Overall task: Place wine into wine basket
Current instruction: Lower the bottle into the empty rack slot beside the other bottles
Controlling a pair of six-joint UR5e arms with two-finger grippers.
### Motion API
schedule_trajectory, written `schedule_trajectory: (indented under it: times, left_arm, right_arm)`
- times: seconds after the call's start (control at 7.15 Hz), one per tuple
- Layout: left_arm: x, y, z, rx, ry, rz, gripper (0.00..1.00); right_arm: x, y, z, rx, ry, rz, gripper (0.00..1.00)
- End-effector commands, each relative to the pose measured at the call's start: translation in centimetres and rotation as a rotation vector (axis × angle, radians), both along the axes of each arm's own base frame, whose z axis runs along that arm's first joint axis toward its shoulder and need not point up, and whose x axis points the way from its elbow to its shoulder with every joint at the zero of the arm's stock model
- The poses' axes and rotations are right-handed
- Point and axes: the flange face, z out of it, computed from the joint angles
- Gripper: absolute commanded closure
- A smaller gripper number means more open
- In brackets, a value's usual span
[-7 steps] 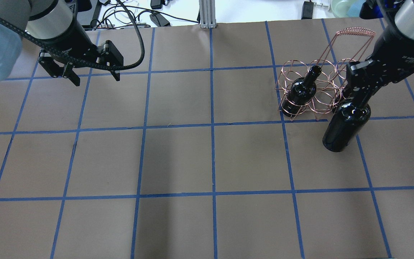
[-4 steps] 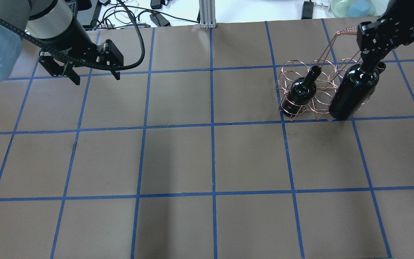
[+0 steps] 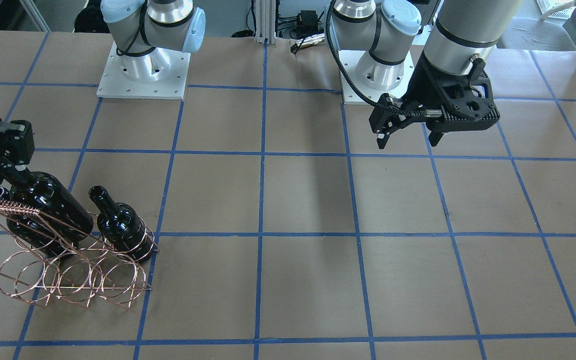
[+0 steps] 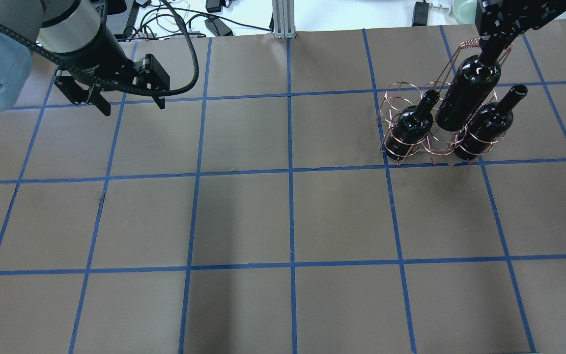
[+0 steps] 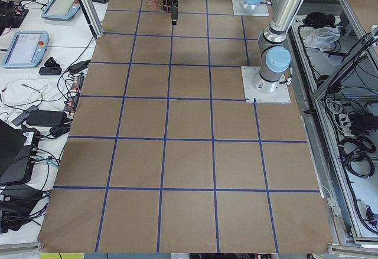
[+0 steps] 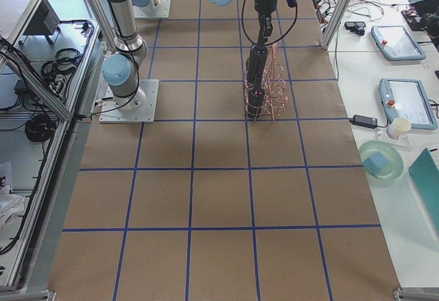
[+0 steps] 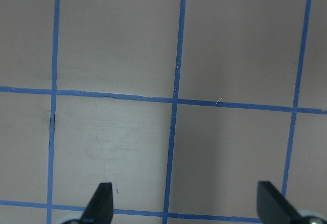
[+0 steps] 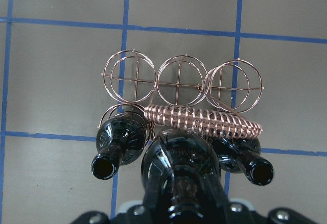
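The brown-papered bench (image 4: 283, 216) with its blue tape grid carries the copper-coloured wire basket (image 4: 397, 94) of round ring holders, far out on the robot's right. Two glossy black glass bottles already stand in its near row. The left seated bottle (image 4: 412, 127) and the right seated bottle (image 4: 485, 126) have the middle holder (image 4: 434, 143) between them.

A second ago the third glossy black glass wine bottle, the held bottle (image 4: 467, 93), hung in front of the basket on the robot's side and hid the right seated bottle. Now it is carried up and over the basket. It hangs neck-up between the two seated bottles, and the right one is back in plain sight.

This suggests the carry is nearly done, leaving a straight lowering into the middle holder and then a release. The base looks about level with the upper rings. Whether it has entered the holder cannot be told.

The right claw (image 4: 492, 49) is clamped on the held bottle's neck. The left claw (image 4: 131, 107) hovers over bare bench well apart from the basket, spread wide and holding nothing, in the same place as before.

The basket's wire-wrapped handle (image 8: 204, 123) lies just beside the held bottle's shoulder. The descent probably has to stay on the near side of it to avoid snagging.
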Motion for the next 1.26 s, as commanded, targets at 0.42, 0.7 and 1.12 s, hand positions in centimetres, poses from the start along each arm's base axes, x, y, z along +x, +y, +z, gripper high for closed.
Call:
schedule_trajectory:
  times: [0.42, 0.7, 1.12]
  left_arm:
    - [-0.1, 0.0, 0.1, -0.003, 0.006, -0.003, 0.00]
    - [-0.1, 0.0, 0.1, -0.005, 0.007, -0.004, 0.00]
    - [-0.1, 0.0, 0.1, -0.006, 0.008, -0.006, 0.00]
  right_arm:
    - [-0.3, -0.9, -2.2, 0.031, 0.002, 0.015, 1.00]
    - [-0.5, -1.8, -3.3, 0.031, 0.002, 0.029, 1.00]
    - [-0.6, -2.4, -9.6, 0.028, -0.004, 0.024, 1.00]
